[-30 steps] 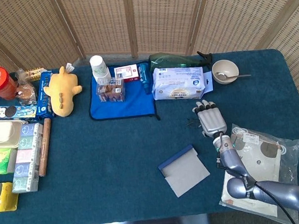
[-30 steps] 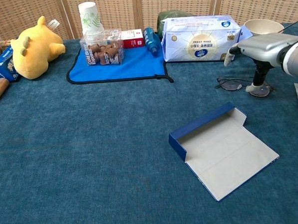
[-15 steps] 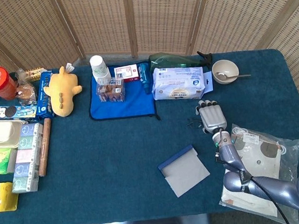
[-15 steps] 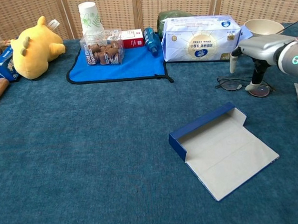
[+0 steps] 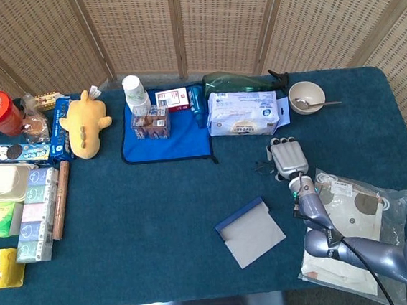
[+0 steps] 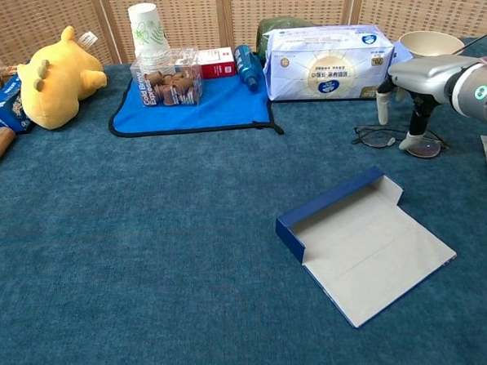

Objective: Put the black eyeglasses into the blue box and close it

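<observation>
The right hand [image 5: 288,158] has crept back along the table toward the tissue pack [image 5: 243,112] since a second ago, and its fingers now drop down around the glasses [image 6: 392,136]; the box [image 6: 357,246] has not shifted. From the chest view one fingertip stands on the cloth beside the left lens and another on the right lens, so the hand straddles the frame with fingers pointing down. Whether anything is actually pinched I cannot tell; the glasses lie flat on the table and look unlifted. The left hand is nowhere to be seen.

The glasses lie just in front of the tissue pack, apart from the box, which sits open nearer the robot with its lid laid flat.

To do this step well, I would say the fingers should close on the bridge or rim, not push on the lens, because thin wire like that will skid on the nap or twist. A light pinch, then a straight lift before carrying them across, seems safest.

The frame is thin, dark and springy, with clear lenses. The box is stiff card, blue outside, pale grey inside, with a low wall at its far edge. The table [image 5: 145,216] wears a teal, felt-like cloth. A crinkly clear bag [image 5: 357,213] lies by the right arm.
</observation>
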Action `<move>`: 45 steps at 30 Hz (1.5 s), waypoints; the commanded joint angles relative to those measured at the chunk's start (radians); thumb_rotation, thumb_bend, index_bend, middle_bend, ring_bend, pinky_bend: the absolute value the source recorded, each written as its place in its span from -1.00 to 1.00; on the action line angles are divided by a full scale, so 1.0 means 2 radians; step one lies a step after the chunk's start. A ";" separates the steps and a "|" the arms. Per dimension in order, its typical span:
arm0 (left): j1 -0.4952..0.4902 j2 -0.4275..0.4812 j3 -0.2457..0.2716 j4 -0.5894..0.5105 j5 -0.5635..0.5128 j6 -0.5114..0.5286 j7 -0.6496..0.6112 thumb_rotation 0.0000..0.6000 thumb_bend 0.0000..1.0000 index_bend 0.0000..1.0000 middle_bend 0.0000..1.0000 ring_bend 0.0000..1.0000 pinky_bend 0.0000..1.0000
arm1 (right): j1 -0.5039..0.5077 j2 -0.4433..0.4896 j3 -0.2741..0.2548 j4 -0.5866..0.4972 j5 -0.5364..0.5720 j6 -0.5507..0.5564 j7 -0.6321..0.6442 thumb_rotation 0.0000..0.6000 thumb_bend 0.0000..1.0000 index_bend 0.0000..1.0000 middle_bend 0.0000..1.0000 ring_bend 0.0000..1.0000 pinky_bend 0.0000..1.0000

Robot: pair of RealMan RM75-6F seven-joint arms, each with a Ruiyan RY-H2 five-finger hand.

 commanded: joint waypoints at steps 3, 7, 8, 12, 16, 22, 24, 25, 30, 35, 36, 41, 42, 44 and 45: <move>0.001 0.000 0.001 0.000 0.001 0.001 0.000 0.76 -0.36 -0.81 -0.91 -1.00 -1.00 | 0.003 0.000 0.002 0.001 0.002 -0.004 0.003 1.00 -0.80 -0.02 -0.43 -0.44 -0.46; 0.001 -0.001 0.000 0.000 0.001 0.002 0.001 0.78 -0.36 -0.81 -0.92 -1.00 -1.00 | 0.007 0.002 0.003 0.001 0.009 -0.007 -0.002 1.00 -0.79 -0.01 -0.42 -0.42 -0.45; 0.001 -0.001 0.000 0.000 0.002 0.001 0.001 0.78 -0.36 -0.81 -0.92 -1.00 -1.00 | 0.008 0.002 0.004 0.000 0.011 -0.007 -0.003 1.00 -0.78 -0.01 -0.42 -0.42 -0.45; 0.001 -0.002 -0.001 0.000 0.001 0.001 0.002 0.78 -0.36 -0.81 -0.93 -1.00 -1.00 | 0.012 0.004 0.006 0.000 0.019 -0.009 -0.004 1.00 -0.74 0.01 -0.40 -0.40 -0.45; 0.001 -0.002 -0.001 0.000 0.001 0.002 0.004 0.78 -0.36 -0.81 -0.93 -1.00 -1.00 | 0.014 0.004 0.006 0.002 0.024 -0.010 -0.005 1.00 -0.72 0.02 -0.40 -0.39 -0.45; 0.002 -0.001 -0.001 -0.002 0.003 0.004 0.005 0.77 -0.36 -0.81 -0.94 -1.00 -1.00 | 0.014 -0.002 0.003 0.013 0.022 -0.010 0.000 1.00 -0.66 0.03 -0.39 -0.39 -0.45; 0.002 -0.001 -0.001 -0.002 0.004 0.005 0.007 0.78 -0.36 -0.81 -0.94 -1.00 -1.00 | 0.013 -0.002 0.002 0.016 0.022 -0.011 0.001 1.00 -0.64 0.04 -0.38 -0.39 -0.45; 0.002 -0.002 -0.001 -0.003 0.004 0.005 0.007 0.78 -0.36 -0.81 -0.94 -1.00 -1.00 | 0.013 -0.003 0.002 0.016 0.022 -0.010 0.002 1.00 -0.62 0.05 -0.38 -0.38 -0.44; 0.002 -0.003 -0.002 -0.004 0.004 0.006 0.010 0.76 -0.36 -0.81 -0.95 -1.00 -1.00 | 0.010 -0.005 -0.001 0.022 0.018 -0.008 0.007 1.00 -0.52 0.14 -0.30 -0.32 -0.41; 0.003 -0.004 -0.003 -0.004 0.006 0.010 0.009 0.78 -0.36 -0.81 -0.95 -1.00 -1.00 | 0.005 -0.009 -0.003 0.025 0.010 -0.003 0.015 1.00 -0.44 0.22 -0.23 -0.26 -0.39; 0.004 -0.004 -0.003 -0.004 0.006 0.011 0.009 0.79 -0.36 -0.81 -0.95 -1.00 -1.00 | 0.003 -0.009 -0.003 0.024 0.007 -0.001 0.018 1.00 -0.43 0.23 -0.22 -0.25 -0.38; 0.004 -0.004 -0.003 -0.003 0.008 0.013 0.008 0.76 -0.36 -0.81 -0.95 -1.00 -1.00 | -0.005 -0.004 -0.001 0.014 -0.004 0.006 0.032 1.00 -0.37 0.29 -0.17 -0.21 -0.36; 0.004 -0.005 -0.003 -0.003 0.008 0.013 0.007 0.77 -0.36 -0.81 -0.95 -1.00 -1.00 | -0.007 -0.001 -0.001 0.009 -0.007 0.008 0.035 1.00 -0.36 0.30 -0.16 -0.20 -0.36; 0.004 -0.005 -0.003 -0.002 0.009 0.014 0.007 0.78 -0.36 -0.81 -0.95 -1.00 -1.00 | -0.011 0.005 0.000 -0.002 -0.011 0.012 0.039 1.00 -0.36 0.31 -0.15 -0.19 -0.36; 0.004 -0.006 -0.003 -0.002 0.009 0.014 0.007 0.78 -0.36 -0.81 -0.95 -1.00 -1.00 | -0.013 0.009 0.000 -0.008 -0.013 0.014 0.042 1.00 -0.36 0.32 -0.15 -0.19 -0.36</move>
